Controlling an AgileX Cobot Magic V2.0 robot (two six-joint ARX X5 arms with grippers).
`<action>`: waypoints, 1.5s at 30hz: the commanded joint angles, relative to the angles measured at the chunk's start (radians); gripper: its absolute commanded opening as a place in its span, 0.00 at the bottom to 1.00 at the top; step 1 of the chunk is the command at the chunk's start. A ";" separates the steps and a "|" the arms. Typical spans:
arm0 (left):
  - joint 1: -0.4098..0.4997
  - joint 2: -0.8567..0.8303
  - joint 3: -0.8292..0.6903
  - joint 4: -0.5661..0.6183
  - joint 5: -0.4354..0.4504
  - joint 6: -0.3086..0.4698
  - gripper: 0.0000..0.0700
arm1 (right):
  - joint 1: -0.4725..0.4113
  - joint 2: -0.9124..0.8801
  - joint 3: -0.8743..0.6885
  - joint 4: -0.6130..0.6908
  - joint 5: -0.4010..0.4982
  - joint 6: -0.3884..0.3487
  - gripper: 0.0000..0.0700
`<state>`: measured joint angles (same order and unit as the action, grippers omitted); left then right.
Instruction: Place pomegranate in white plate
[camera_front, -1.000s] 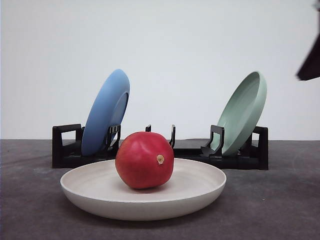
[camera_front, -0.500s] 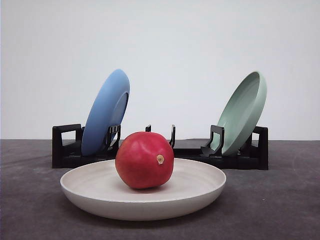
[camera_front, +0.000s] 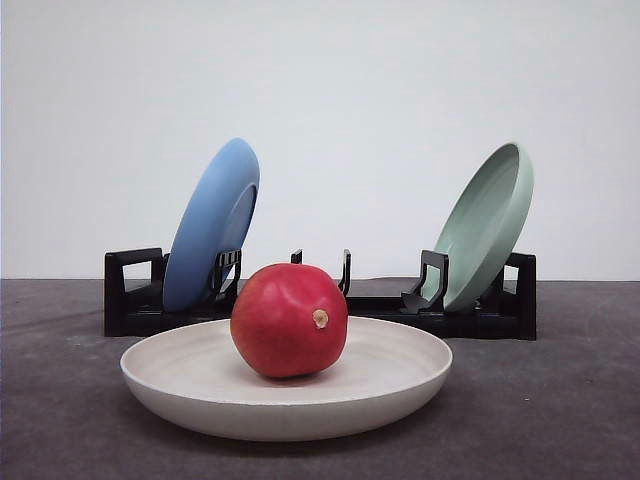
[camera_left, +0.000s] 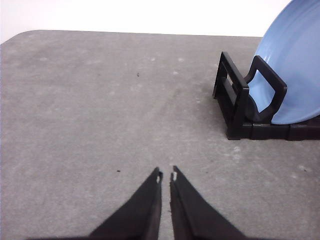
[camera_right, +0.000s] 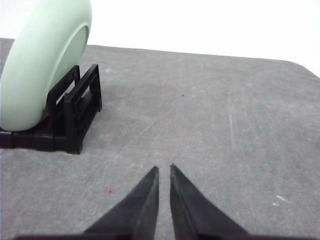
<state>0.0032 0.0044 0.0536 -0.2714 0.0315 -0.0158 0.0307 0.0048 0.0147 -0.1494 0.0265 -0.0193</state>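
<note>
Resting in the white plate near the table's front edge, pomegranate could be rolled if jolted; left gripper and right gripper are clenched, nothing held.

A black rack stands on the grey bench, holding a tilted blue plate and a pale green plate, seemingly in end slots.

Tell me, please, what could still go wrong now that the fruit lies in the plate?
1. The pomegranate is round and sits free in the shallow white plate; a bump to the table might roll it toward the low rim.
2. The blue plate and green plate lean steeply in the black rack; a knock from an arm could tip them.
</note>
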 joint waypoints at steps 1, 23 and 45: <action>0.000 0.000 -0.010 0.003 0.002 -0.003 0.02 | -0.002 -0.001 -0.004 0.008 0.000 0.008 0.05; 0.000 0.000 -0.010 0.003 0.002 -0.003 0.02 | -0.002 -0.001 -0.004 0.050 0.000 0.008 0.05; 0.000 0.000 -0.010 0.003 0.002 -0.003 0.02 | -0.002 -0.001 -0.004 0.049 0.000 0.008 0.05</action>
<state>0.0032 0.0044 0.0532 -0.2710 0.0315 -0.0162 0.0307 0.0048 0.0147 -0.1135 0.0265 -0.0193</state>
